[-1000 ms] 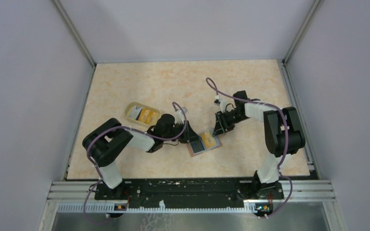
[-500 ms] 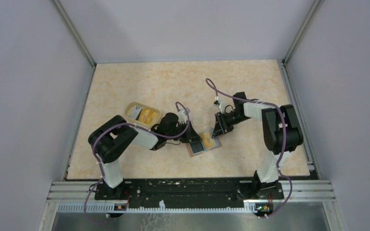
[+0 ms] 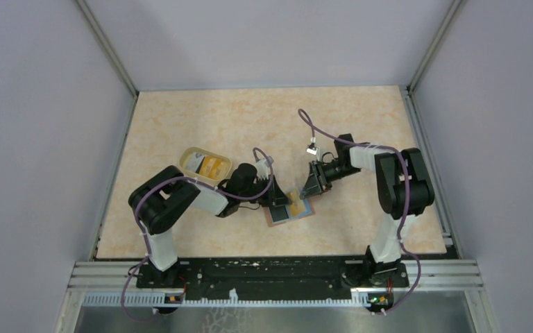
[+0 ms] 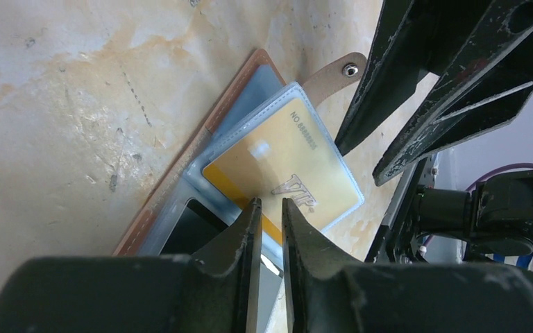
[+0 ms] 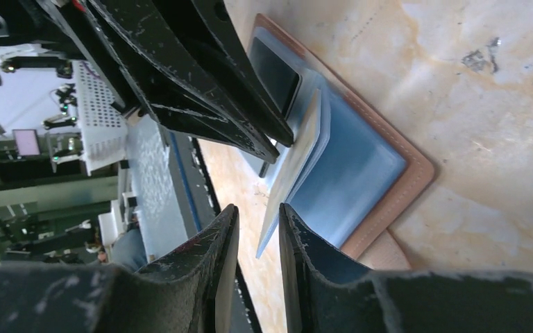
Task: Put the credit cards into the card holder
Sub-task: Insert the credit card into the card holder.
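Card holder (image 3: pixel 291 211) lot, catalogued from the largest item down.
Table (image 3: pixel 250 118): marbled beige; the holder lay open on it, blue lining up.
Cup (image 3: pixel 206 164): translucent yellowish, stood well apart from the holder on the left arm's side and held white and orange credit cards (image 3: pixel 208 166).
Left gripper (image 3: pixel 279 200): reached the holder's left half, tips down near its fold, jaws nearly together; whether it pinched anything could not be told.
Right gripper (image 3: pixel 311 190): hung at the holder's far right edge, jaws narrowly apart by a raised clear sleeve (image 5: pixel 295 159); contact could not be told.
Yellow card (image 4: pixel 284 166): sat inside that sleeve, just beyond the left fingertips.
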{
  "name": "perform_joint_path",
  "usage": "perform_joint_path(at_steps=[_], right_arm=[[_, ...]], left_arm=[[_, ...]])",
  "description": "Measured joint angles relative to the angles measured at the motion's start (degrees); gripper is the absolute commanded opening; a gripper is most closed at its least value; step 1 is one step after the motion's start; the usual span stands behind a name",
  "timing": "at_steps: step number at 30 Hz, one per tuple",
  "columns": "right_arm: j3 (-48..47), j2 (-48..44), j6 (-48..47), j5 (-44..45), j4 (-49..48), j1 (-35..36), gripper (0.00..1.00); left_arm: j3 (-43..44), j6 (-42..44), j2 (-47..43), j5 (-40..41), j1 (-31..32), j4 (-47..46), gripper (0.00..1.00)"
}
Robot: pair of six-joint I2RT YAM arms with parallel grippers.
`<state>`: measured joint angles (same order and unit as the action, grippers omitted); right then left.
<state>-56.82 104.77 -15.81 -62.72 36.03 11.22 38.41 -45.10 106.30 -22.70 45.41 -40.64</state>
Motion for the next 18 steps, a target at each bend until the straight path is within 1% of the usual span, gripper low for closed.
perform_joint_path(at_steps=[2,6,8,10,15,18], right_arm=[[0.0,0.3,0.5,-1.2,-0.1,0.0,0.28],[0.2,0.9,2.2,-2.6,-0.7,0.0,0.29],[0.2,1.1,3.2,-3.1,-1.3,0.0,0.29],[0.3,1.5,4.3,-3.8,-2.4,0.0,0.31],[1.1,3.1,6.5,-5.3,-4.1,0.0,0.34],[1.3,3.7,7.0,-6.3,-4.4,0.0,0.35]], left_arm=[[-0.4,0.0,0.0,-0.2,0.0,-0.9,0.28],[-1.7,0.0,-0.1,-0.8,0.0,-3.1,0.47],[-2.6,-0.2,-0.3,-1.2,0.0,-4.7,0.53],[-3.2,-0.3,-0.6,-1.4,0.0,-6.2,0.56],[-4.8,-0.4,-0.8,-1.6,0.0,-9.2,0.58],[-5.6,-0.4,-1.0,-1.5,0.0,-10.7,0.64]])
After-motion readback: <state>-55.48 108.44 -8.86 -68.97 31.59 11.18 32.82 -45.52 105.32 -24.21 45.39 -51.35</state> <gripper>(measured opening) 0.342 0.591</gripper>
